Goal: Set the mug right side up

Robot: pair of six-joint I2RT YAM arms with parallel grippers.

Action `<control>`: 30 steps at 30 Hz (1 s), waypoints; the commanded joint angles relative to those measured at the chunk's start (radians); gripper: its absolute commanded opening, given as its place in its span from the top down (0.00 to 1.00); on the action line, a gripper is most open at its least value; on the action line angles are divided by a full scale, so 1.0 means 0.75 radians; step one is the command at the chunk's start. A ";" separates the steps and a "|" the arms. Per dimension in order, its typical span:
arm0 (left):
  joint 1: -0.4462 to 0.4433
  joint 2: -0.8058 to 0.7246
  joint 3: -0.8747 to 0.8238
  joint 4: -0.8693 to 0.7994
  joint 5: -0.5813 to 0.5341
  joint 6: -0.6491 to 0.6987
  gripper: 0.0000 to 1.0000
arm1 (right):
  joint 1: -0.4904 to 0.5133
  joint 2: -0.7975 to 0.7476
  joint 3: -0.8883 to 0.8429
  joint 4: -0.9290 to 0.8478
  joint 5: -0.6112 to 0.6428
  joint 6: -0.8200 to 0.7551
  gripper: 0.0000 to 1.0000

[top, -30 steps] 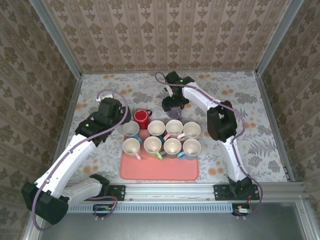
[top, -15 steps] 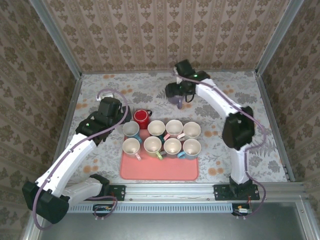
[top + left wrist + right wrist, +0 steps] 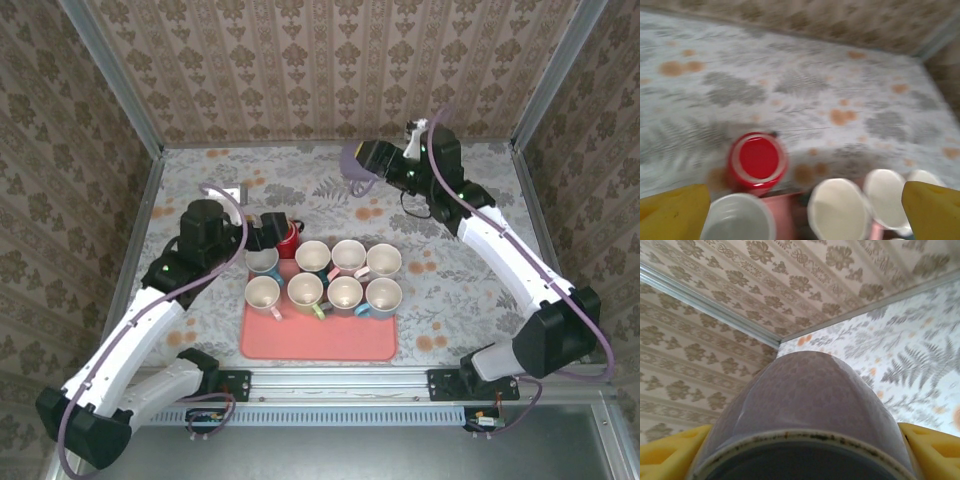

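purple mug (image 3: 805,390) clamped in right gripper (image 3: 802,455); left gripper (image 3: 802,212) fingers spread wide.

Patterned wallpaper walls (image 3: 330,70), floral tabletop (image 3: 455,325)

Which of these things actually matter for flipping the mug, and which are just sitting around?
Part of the job: purple mug, held off the table by the right end effector.

Just lying about: pink tray; upright mugs on it; red mug beside the tray, with the open left end effector near it.
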 commanded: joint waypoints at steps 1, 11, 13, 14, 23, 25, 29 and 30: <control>-0.003 0.036 -0.083 0.458 0.402 -0.239 0.05 | 0.008 -0.169 -0.079 0.461 -0.096 0.248 0.61; -0.101 0.321 -0.095 1.327 0.788 -0.691 0.13 | 0.075 -0.284 -0.308 0.817 -0.148 0.409 0.62; -0.117 0.369 -0.094 1.439 0.804 -0.753 0.15 | 0.089 -0.287 -0.324 0.854 -0.157 0.420 0.62; -0.121 0.392 -0.095 1.493 0.810 -0.791 0.17 | 0.096 -0.287 -0.326 0.865 -0.164 0.422 0.63; -0.128 0.468 -0.128 1.732 0.806 -0.879 0.33 | 0.155 -0.288 -0.341 0.881 -0.191 0.425 0.65; -0.128 0.460 -0.130 1.705 0.805 -0.847 0.39 | 0.166 -0.279 -0.350 0.899 -0.208 0.440 0.66; -0.130 0.422 -0.138 1.640 0.793 -0.772 0.49 | 0.190 -0.268 -0.386 0.955 -0.240 0.487 0.68; -0.130 0.417 -0.140 1.631 0.797 -0.757 0.52 | 0.194 -0.269 -0.396 0.959 -0.243 0.490 0.68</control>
